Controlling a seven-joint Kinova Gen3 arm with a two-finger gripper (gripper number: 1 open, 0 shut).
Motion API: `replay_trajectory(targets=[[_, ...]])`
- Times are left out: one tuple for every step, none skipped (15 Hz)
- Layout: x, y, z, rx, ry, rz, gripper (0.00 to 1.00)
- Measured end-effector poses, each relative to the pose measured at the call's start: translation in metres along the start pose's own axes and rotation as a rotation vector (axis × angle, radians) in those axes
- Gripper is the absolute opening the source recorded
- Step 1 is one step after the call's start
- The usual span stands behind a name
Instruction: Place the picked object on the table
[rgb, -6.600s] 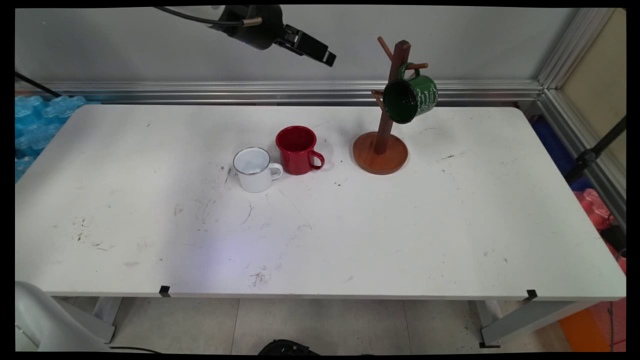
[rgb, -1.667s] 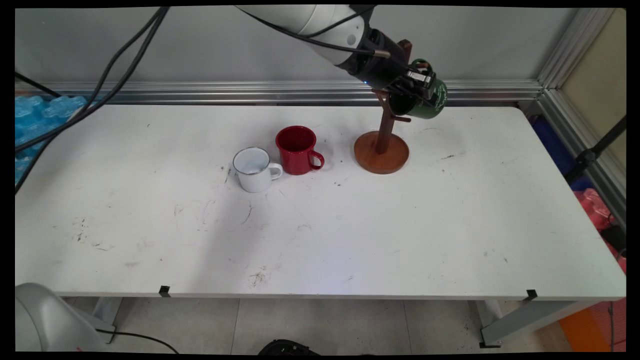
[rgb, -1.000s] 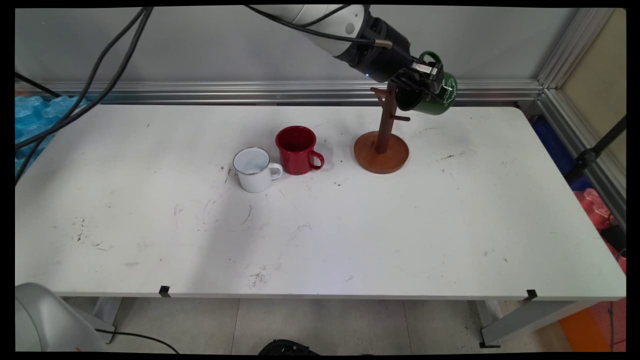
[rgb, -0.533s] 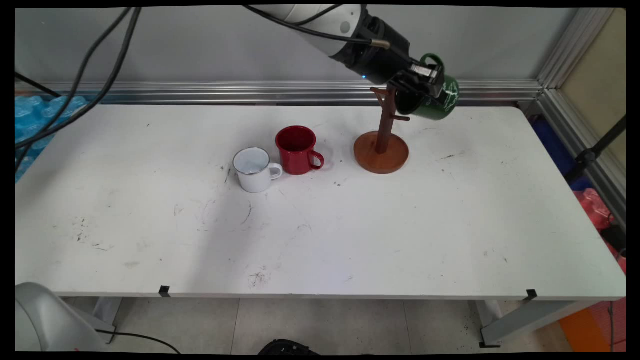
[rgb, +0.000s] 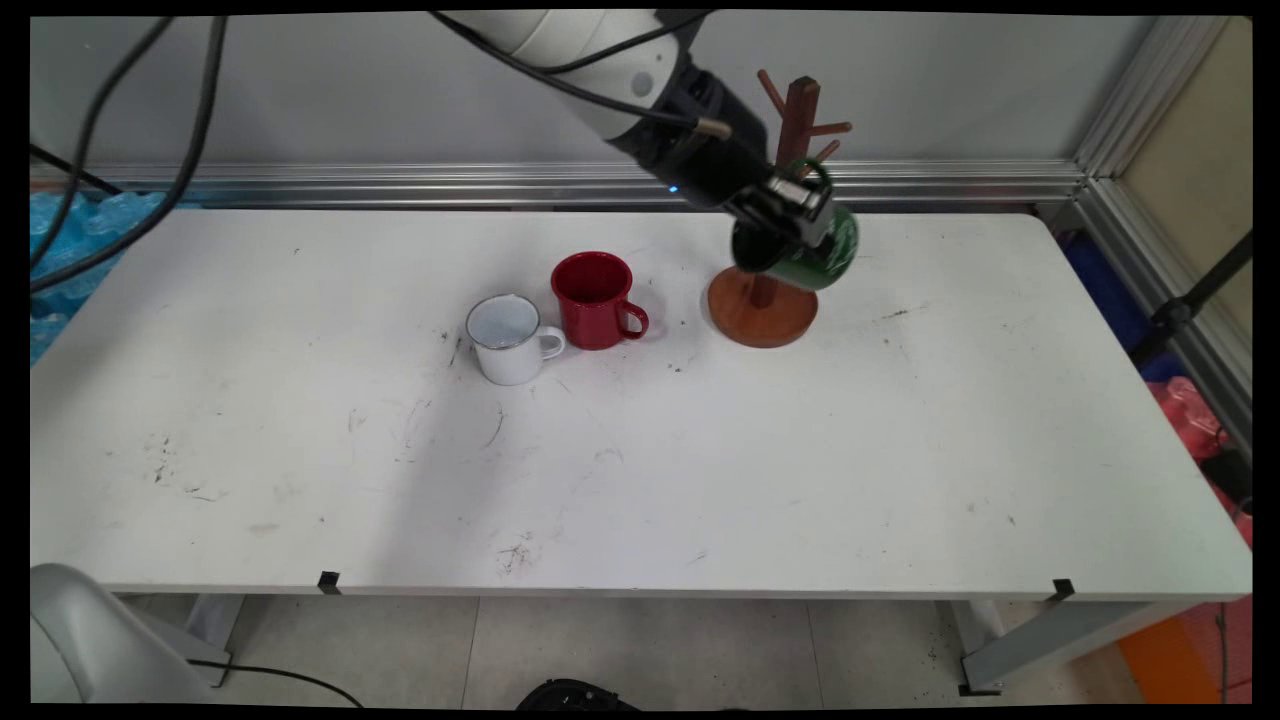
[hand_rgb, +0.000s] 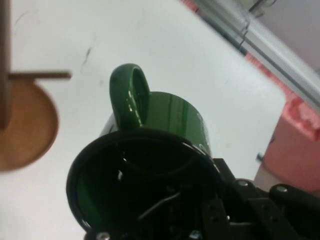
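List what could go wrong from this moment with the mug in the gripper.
The gripper holds the green mug by its rim only, tilted in the air, so it might slip or swing. It hangs close in front of the wooden mug tree, so a sideways move could knock a peg or tip the stand.

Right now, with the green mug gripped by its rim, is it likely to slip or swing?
The green mug looks glossy, probably enamel, so the gripper pinching only its rim could slip. It hangs tilted off the mug tree, so it may pivot. It looks rigid and probably light.
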Motion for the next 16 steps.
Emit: replay_trajectory(targets=[[-0.004, 0.001, -0.003, 0.018, -0.02, -0.001, 0.0], [-0.008, 0.002, -0.006, 0.04, -0.044, -0.003, 0.0], [-0.009, 0.003, -0.008, 0.054, -0.058, -0.004, 0.0], [-0.012, 0.004, -0.01, 0.074, -0.077, -0.005, 0.0], [-0.014, 0.005, -0.011, 0.099, -0.102, -0.004, 0.0], [-0.016, 0.005, -0.012, 0.12, -0.123, -0.004, 0.0], [-0.018, 0.006, -0.013, 0.143, -0.148, -0.006, 0.0], [-0.019, 0.007, -0.013, 0.156, -0.162, -0.007, 0.0], [-0.021, 0.007, -0.012, 0.175, -0.182, -0.008, 0.0], [-0.021, 0.007, -0.012, 0.196, -0.201, -0.005, 0.0], [-0.022, 0.007, -0.011, 0.223, -0.223, 0.002, 0.0], [-0.023, 0.007, -0.01, 0.242, -0.239, 0.006, 0.0], [-0.024, 0.007, -0.008, 0.262, -0.258, 0.007, 0.0], [-0.025, 0.008, -0.005, 0.281, -0.277, 0.008, 0.0], [-0.026, 0.008, -0.004, 0.297, -0.294, 0.01, 0.0], [-0.027, 0.008, -0.002, 0.308, -0.306, 0.01, 0.0]])
